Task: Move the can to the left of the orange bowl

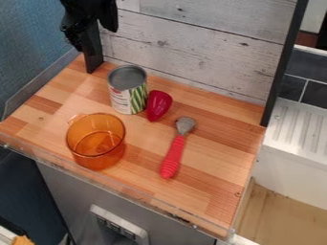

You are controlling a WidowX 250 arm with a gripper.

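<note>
Across the wooden counter (220, 160): A can awaits its move to the left of the orange bowl; the landing strip between bowl and left edge looks narrow, so a slow, upright set-down suits it.
Hand (95, 39), upper left: Spread wide, holding nothing; it probably needs to centre over the can and straddle it evenly before closing.
Orange bowl (96, 161): Upright near the front edge, its small handle toward the back left; a lift above its rim should avoid a knock.
Can (129, 95): Upright behind the bowl, near the backboard; smooth, rigid sides call for a square, firm grip.
Red-handled utensil (173, 157): Right of the bowl, best left alone.
Red pepper (158, 105): Close against the can's right side, liable to be nudged or pinched.
</note>
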